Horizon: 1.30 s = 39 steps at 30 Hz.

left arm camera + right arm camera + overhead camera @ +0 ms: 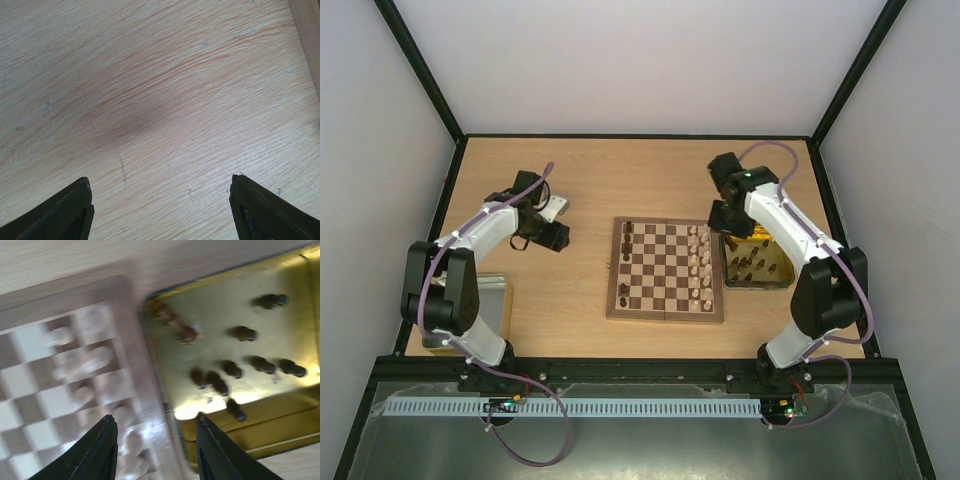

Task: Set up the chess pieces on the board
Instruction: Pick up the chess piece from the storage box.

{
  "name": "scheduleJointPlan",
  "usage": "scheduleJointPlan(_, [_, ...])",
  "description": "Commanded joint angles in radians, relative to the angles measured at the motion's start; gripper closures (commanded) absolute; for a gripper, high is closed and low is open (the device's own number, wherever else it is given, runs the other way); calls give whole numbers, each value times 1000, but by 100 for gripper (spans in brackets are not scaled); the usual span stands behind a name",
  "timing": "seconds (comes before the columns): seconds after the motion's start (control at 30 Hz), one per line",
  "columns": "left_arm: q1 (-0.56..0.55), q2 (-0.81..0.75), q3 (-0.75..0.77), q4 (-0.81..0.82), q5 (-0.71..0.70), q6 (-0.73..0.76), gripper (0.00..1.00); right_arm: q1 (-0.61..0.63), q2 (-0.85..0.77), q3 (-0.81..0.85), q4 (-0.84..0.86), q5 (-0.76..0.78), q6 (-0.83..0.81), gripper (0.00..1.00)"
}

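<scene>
Saw the board (pixel 665 316) at mid-table. Counted cream chess pieces (pixel 700 262) along its two right-hand columns and only a few dark ones at its left edge. Saw more dark pieces lying in a shiny yellow tray (pixel 760 286) just right of the board. Found the right gripper (pixel 155 420) above the line where board and tray meet, jaws partly apart, nothing between them; wrist view blurred. Found the left gripper (pixel 160 182) well left of the board, low over the table (pixel 150 100), jaws spread wide, empty.
</scene>
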Motion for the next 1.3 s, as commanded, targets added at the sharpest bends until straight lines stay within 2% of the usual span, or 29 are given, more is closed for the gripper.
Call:
scheduleJointPlan(0.0, [-3,27,32,-27,15,-9,25,-154,-36,-112,62,-27,37,59])
scheduleJointPlan(0.1, [-8,38,30,-28,13,-8,25,-244,-34,-176,111,-78,41,59])
scheduleJointPlan(0.23, [-10,42,29,-27,10,-9,25,-280,-26,-240,171,-117,41,60])
scheduleJointPlan(0.47, [-12,39,25,-26,2,-9,25,-286,7,-304,242,-143,70,65])
scheduleJointPlan(1.27, [-12,55,26,-19,-4,-8,25,-289,17,-384,288,-111,72,76])
